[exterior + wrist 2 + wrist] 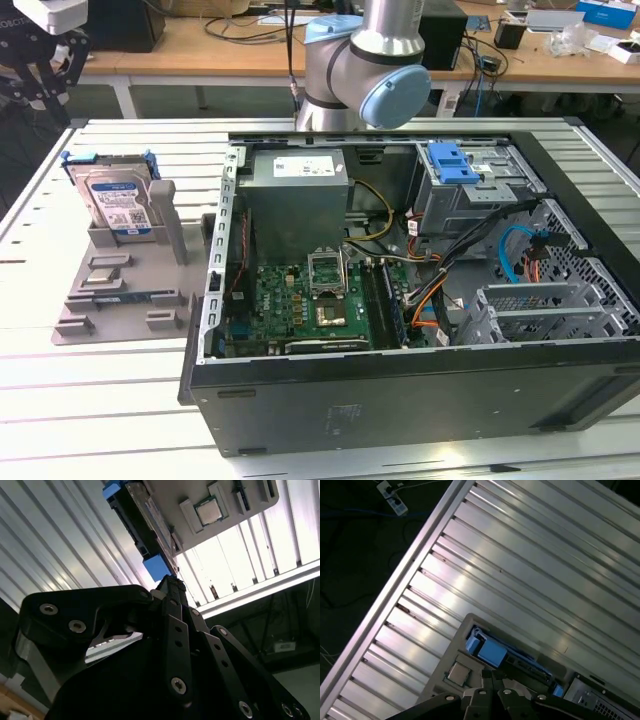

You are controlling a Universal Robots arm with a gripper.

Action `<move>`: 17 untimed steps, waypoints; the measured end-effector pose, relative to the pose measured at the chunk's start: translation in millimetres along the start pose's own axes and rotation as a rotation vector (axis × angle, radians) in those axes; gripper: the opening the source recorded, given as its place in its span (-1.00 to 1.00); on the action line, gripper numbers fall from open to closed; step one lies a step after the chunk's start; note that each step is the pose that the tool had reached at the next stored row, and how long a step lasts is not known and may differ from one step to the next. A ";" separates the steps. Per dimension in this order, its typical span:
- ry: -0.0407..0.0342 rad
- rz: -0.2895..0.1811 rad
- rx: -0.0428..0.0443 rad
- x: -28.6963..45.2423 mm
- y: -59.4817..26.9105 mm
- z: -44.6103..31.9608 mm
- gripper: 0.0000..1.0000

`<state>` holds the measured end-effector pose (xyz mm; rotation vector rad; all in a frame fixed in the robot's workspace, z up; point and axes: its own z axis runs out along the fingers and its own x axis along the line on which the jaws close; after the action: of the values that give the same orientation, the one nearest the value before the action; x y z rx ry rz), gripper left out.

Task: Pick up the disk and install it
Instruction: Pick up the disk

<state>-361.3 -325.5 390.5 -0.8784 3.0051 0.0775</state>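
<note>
The disk [118, 203] stands upright in a grey holder [120, 300] on the slatted table, at the exterior view's left. It is a silver drive with a white-and-blue label and blue side rails. My gripper [45, 85] hangs closed above and slightly behind it, holding nothing. In the second wrist view the disk [142, 527] lies edge-on just beyond the black gripper linkage [175, 630]. In the first wrist view one blue rail of the disk [490, 652] shows just past the gripper's tips.
An open computer case [400, 400] lies on its side at the middle and right, with a motherboard [320, 300], a grey power-supply box [295, 200] and an empty blue bracket [455, 160] on the drive cage. The holder also carries a processor chip [207, 510].
</note>
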 end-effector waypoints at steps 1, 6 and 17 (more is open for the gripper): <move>0.0006 -0.013 -0.0003 0.0 0.0 0.0 -0.79; 0.0028 -0.062 -0.0015 0.0 0.0 0.0 -0.79; 0.0069 -0.155 -0.0036 0.0 0.0 0.0 -0.79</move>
<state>-361.3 -325.4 390.5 -1.1100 2.9315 0.0786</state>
